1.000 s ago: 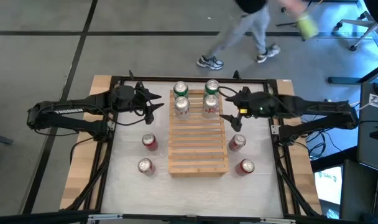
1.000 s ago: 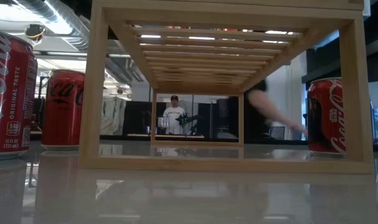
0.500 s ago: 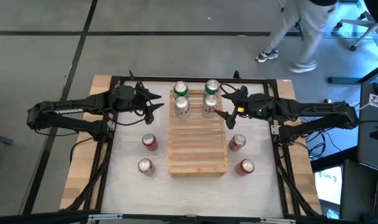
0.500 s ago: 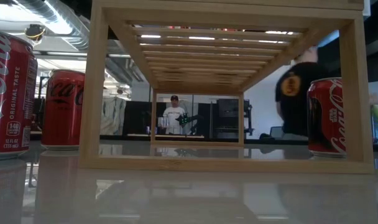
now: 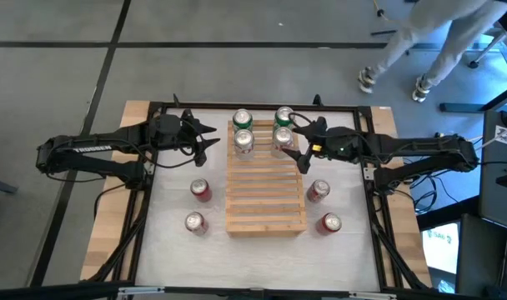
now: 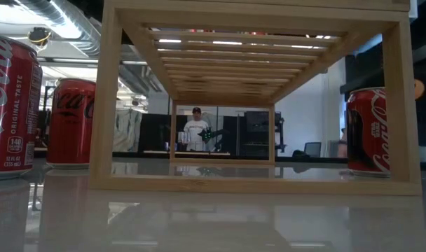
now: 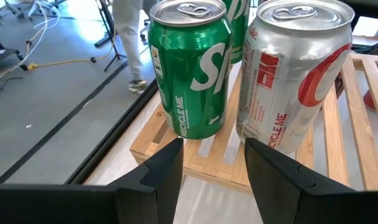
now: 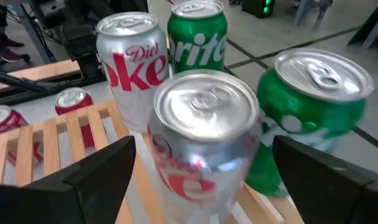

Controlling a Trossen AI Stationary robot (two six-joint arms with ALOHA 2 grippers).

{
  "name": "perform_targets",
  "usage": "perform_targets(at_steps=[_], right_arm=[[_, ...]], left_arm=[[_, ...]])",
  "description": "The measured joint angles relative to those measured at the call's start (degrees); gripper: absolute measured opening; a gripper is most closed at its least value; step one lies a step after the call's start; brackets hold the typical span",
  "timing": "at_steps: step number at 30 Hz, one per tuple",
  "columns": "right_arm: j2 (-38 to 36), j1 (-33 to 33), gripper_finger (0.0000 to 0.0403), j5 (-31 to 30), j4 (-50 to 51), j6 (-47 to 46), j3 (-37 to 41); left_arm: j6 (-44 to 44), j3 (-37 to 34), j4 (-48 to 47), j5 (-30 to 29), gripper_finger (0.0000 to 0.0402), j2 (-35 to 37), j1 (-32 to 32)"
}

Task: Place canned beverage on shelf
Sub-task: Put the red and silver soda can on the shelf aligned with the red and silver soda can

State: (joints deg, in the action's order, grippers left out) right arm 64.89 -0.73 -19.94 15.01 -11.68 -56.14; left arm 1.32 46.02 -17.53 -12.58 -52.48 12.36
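The raised rack of pale bamboo slats, the shelf (image 5: 266, 193), stood in the middle of the white counter (image 5: 262, 246). Four cans stood upright at its far end: two green Sprite cans in the back row, the left green can (image 5: 243, 119) and the right green can (image 5: 284, 116), and two silver Diet Coke cans just in front of them, the left silver can (image 5: 243, 141) and the right silver can (image 5: 281, 137). The cans of each row stood apart from one another.

Four red cola cans stood upright on the counter off the shelf, two on each side: the near-left red can (image 5: 194, 222), the far-left red can (image 5: 200, 189), the far-right red can (image 5: 318, 190) and the near-right red can (image 5: 328, 222).

The right tool (image 5: 300, 145) reached in from the right at the shelf's far right corner, its fingers spread wide on either side of the right silver can, not pressing on it as far as the right wrist view showed. In that view the can (image 8: 204, 140) filled the gap between the two dark fingers (image 8: 96, 171).

The left tool (image 5: 205, 137) hung just left of the shelf's far left corner, its fingers drawn narrow and holding nothing; the left wrist view faced the left green can (image 7: 190, 65) and the left silver can (image 7: 293, 71).

Beyond the counter, a person's legs (image 5: 420, 46) crossed the grey floor.
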Motion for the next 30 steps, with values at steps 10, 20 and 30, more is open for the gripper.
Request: perform_targets(at_steps=[10, 20, 30], right_arm=[[2.5, 0.0, 0.0372, -0.1, -3.5, 0.0, 0.0], [2.6, 0.0, 0.0372, 0.0, -4.5, 0.0, 0.0], [4.0, 0.0, 0.0325, 1.0, -4.8, 0.0, 0.0]], left_arm=[[0.0, 0.0, 0.0, 0.0, 0.0163, 0.0, 0.0], [0.0, 0.0, 0.0, 0.0, 0.0163, 0.0, 0.0], [0.0, 0.0, 0.0, 0.0, 0.0163, 0.0, 0.0]])
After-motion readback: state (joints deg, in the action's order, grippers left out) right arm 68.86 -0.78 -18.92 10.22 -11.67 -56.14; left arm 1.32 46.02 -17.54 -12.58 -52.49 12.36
